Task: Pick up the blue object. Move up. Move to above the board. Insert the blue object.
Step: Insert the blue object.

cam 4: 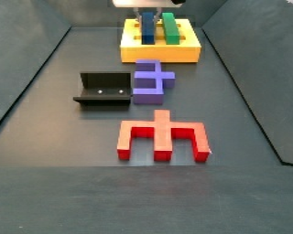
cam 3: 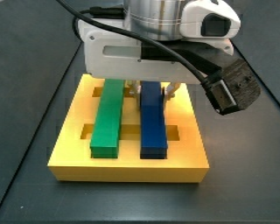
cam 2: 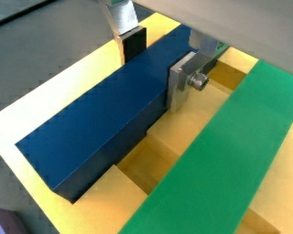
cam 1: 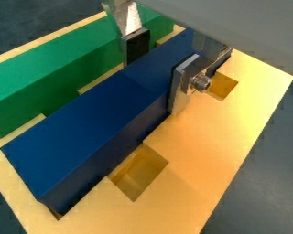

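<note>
Gripper (cam 1: 154, 62) straddled the middle of the blue object (cam 1: 94, 132), silver fingers (cam 1: 186, 84) pressed flat to its two long sides, so pinching it across the short width. Sat low over the board (cam 3: 130, 166) in both side views. Lay along the board's grooves, long axis running out from the jaws toward 6 o'clock in a side view (cam 3: 153, 122). Looked already sunk into its slot, parallel to the green bar (cam 3: 108, 121) just beside at 9 o'clock. Judged the insertion all but done; only release and a straight lift seemed left. Stood well apart nearer the camera: purple block (cam 4: 150, 79), fixture (cam 4: 103, 88), red piece (cam 4: 165, 135).
</note>
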Tool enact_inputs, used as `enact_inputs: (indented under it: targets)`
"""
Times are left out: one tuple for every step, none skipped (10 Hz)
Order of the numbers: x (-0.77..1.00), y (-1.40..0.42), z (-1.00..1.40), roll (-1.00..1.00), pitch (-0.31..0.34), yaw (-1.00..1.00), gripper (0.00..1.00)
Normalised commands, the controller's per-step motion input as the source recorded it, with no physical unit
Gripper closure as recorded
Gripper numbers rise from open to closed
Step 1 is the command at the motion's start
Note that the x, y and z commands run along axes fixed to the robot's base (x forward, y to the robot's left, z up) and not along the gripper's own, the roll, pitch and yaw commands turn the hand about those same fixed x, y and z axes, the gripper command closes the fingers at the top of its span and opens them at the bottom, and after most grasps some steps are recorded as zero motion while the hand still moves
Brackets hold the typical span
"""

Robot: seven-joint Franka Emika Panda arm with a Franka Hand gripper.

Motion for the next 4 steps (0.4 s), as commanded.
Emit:
enact_inputs:
  targets:
    - [0.00, 0.00, -0.26, 0.00, -0.017, -0.11, 1.00]
    - [0.00, 0.00, -0.19, 0.00, -0.001, -0.08, 1.00]
    - [0.00, 0.00, 0.00, 0.01, 0.000, 0.00, 1.00]
    - [0.00, 0.00, 0.00, 0.00, 0.000, 0.00, 1.00]
